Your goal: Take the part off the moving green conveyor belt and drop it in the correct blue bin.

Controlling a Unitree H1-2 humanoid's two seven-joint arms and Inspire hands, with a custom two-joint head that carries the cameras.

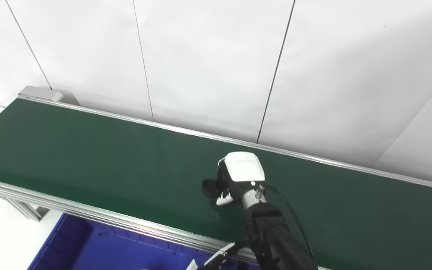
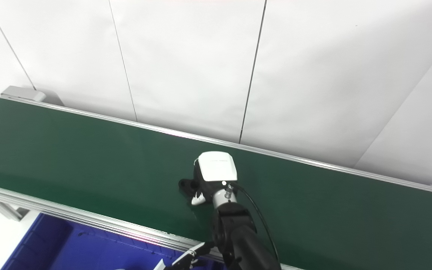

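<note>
The green conveyor belt (image 1: 88, 157) runs across the view from upper left to lower right. My right hand (image 1: 238, 176), white-backed with black fingers, is down on the middle of the belt. Its fingers curl around a small black part (image 1: 209, 185) that sticks out on the hand's left side; the part also shows in the right eye view (image 2: 186, 185). Most of the part is hidden under the hand. A blue bin (image 1: 88, 247) sits below the belt's near rail at the bottom left. Only a sliver of my left hand (image 1: 216, 259) shows at the bottom edge.
The belt's near aluminium rail (image 1: 88, 212) lies between the belt and the blue bin. A white panelled wall (image 1: 216, 56) stands behind the far rail. A black cable (image 1: 291, 213) loops from my right wrist.
</note>
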